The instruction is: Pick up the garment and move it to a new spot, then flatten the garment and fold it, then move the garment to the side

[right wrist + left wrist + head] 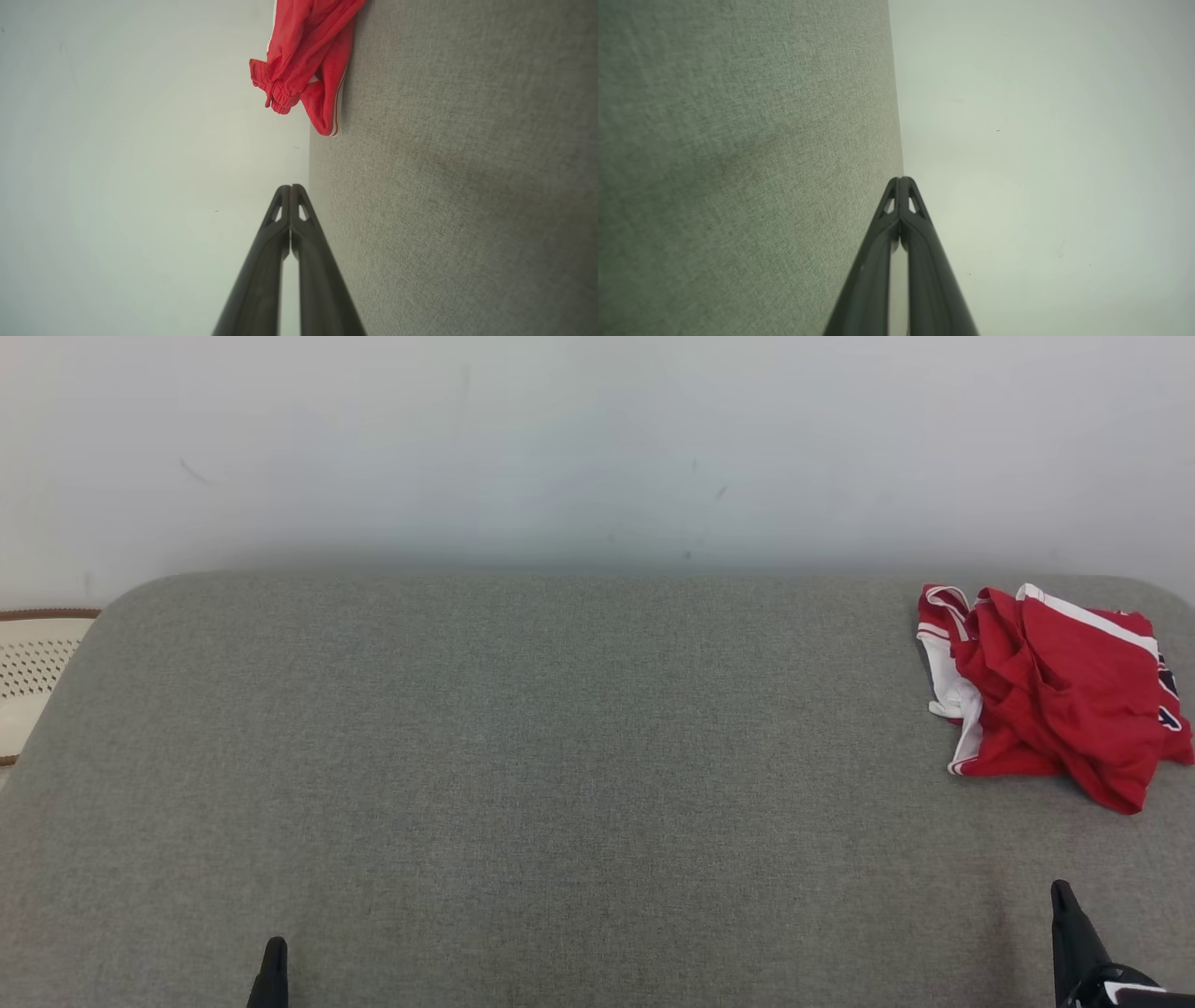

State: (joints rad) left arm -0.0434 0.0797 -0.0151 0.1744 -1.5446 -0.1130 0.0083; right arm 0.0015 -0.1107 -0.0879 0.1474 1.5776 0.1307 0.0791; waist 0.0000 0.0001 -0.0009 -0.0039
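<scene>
A red garment (1055, 695) with white trim lies crumpled at the far right of the grey fabric surface (560, 756). The right wrist view shows the same garment (303, 60) bunched at the top, ahead of my right gripper (290, 187), whose fingers are pressed together with nothing between them. In the head view my right gripper (1061, 891) stands at the lower right, well short of the garment. My left gripper (274, 947) is at the lower left, far from the garment. Its fingertips meet in the left wrist view, where the left gripper (901, 179) holds nothing.
A pale wall (597, 448) rises right behind the grey surface. A cream perforated object with a brown rim (33, 672) sits off the surface's far left corner. Bare grey fabric spreads between the two grippers and the garment.
</scene>
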